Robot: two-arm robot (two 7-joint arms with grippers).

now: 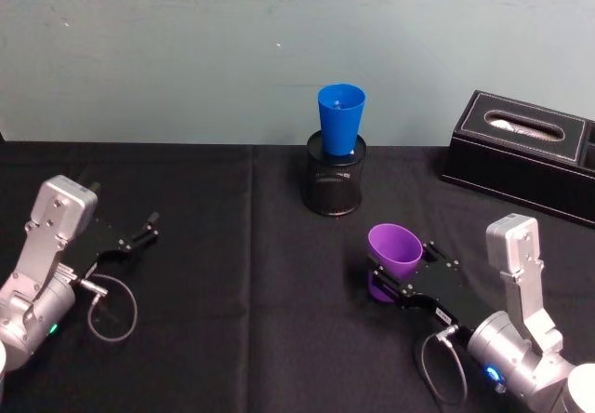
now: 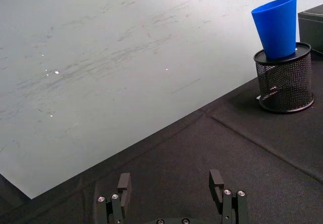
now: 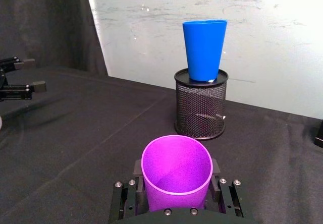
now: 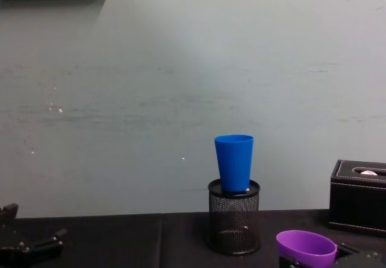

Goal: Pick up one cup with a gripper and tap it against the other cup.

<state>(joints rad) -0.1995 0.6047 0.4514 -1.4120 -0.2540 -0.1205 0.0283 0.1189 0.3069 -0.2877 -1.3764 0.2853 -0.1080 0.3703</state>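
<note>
My right gripper (image 1: 398, 269) is shut on the purple cup (image 1: 394, 250) low on its body, near the table's front right. The cup's open mouth (image 3: 176, 171) faces up, tilted slightly; I cannot tell whether its base touches the cloth. The blue cup (image 1: 340, 117) stands upright on a black wire-mesh pen holder (image 1: 335, 182) at the table's middle back, well beyond the purple cup (image 4: 306, 248). The blue cup (image 3: 204, 50) lies straight ahead of the right gripper (image 3: 176, 183). My left gripper (image 1: 149, 227) rests open at the front left with nothing between its fingers (image 2: 216, 179).
A black leather tissue box (image 1: 521, 153) sits at the back right, close to the wall. A black cloth (image 1: 232, 273) covers the table, and a pale wall (image 1: 186, 50) rises right behind the pen holder (image 4: 234, 223).
</note>
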